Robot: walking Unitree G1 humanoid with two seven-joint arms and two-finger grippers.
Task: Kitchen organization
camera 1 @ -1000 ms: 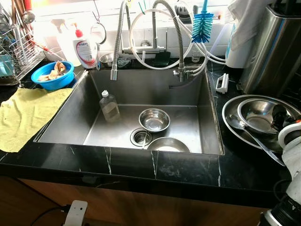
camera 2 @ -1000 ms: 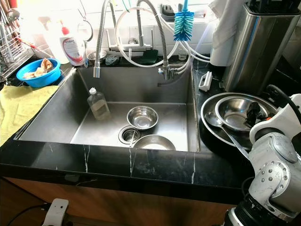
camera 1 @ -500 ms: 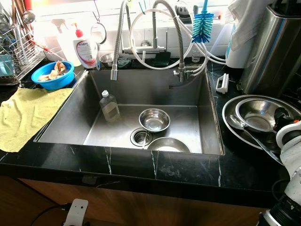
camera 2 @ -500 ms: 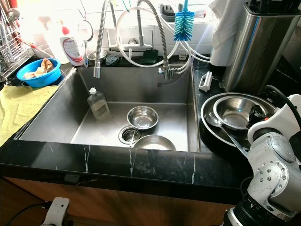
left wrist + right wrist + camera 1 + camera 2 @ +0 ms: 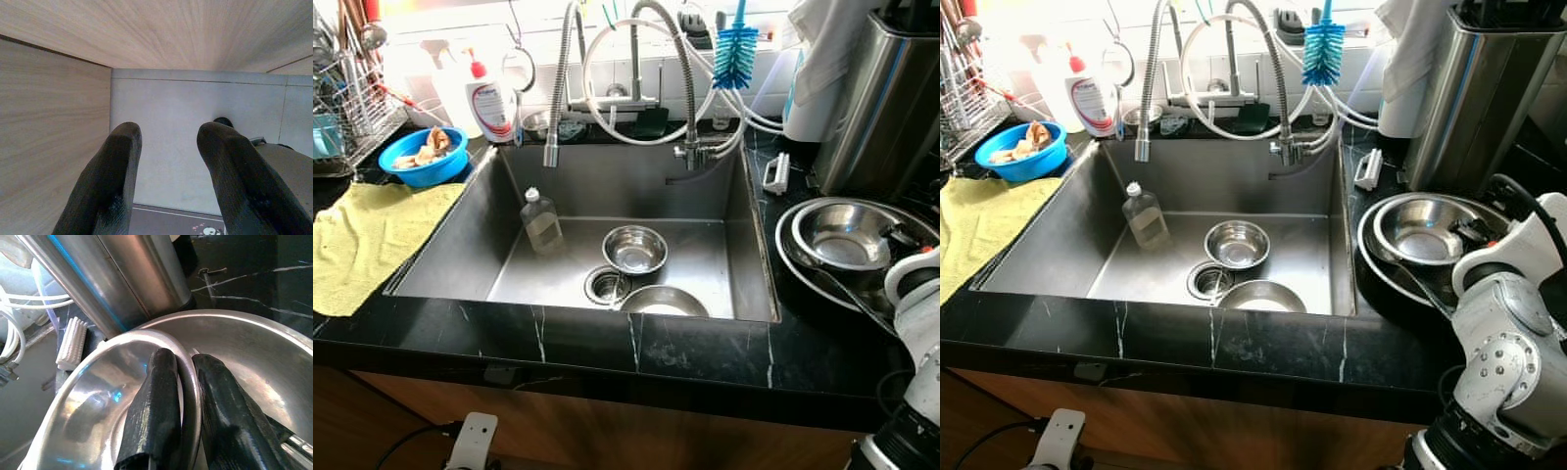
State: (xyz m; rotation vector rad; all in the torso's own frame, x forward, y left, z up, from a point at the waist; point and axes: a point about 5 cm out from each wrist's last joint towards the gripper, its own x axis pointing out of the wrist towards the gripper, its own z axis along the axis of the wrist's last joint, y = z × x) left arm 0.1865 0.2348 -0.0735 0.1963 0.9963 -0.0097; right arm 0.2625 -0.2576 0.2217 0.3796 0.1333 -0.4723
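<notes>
A steel bowl (image 5: 842, 235) lies inside a wider steel basin (image 5: 795, 269) on the black counter right of the sink (image 5: 607, 181). My right gripper (image 5: 185, 358) is shut on that bowl's rim, one finger inside and one outside, and the bowl sits tilted toward the sink. In the sink are two more steel bowls, one (image 5: 634, 249) behind the drain and one (image 5: 661, 301) at the front wall, plus a clear bottle (image 5: 541, 220) standing at the left. My left gripper (image 5: 168, 132) hangs open beside a wooden cabinet front, holding nothing.
A tall steel canister (image 5: 886, 98) stands close behind the basin, a white scrub brush (image 5: 774, 173) beside it. Faucet hoses (image 5: 636, 78) and a blue bottle brush (image 5: 735, 54) hang over the sink's back. At the left are a yellow cloth (image 5: 372, 240), blue bowl (image 5: 422, 155), detergent bottle (image 5: 489, 98) and dish rack (image 5: 347, 108).
The bowl in my right gripper has shifted a little toward the sink and tipped, now covering more of the spoon lying in the basin. The left arm has not moved.
</notes>
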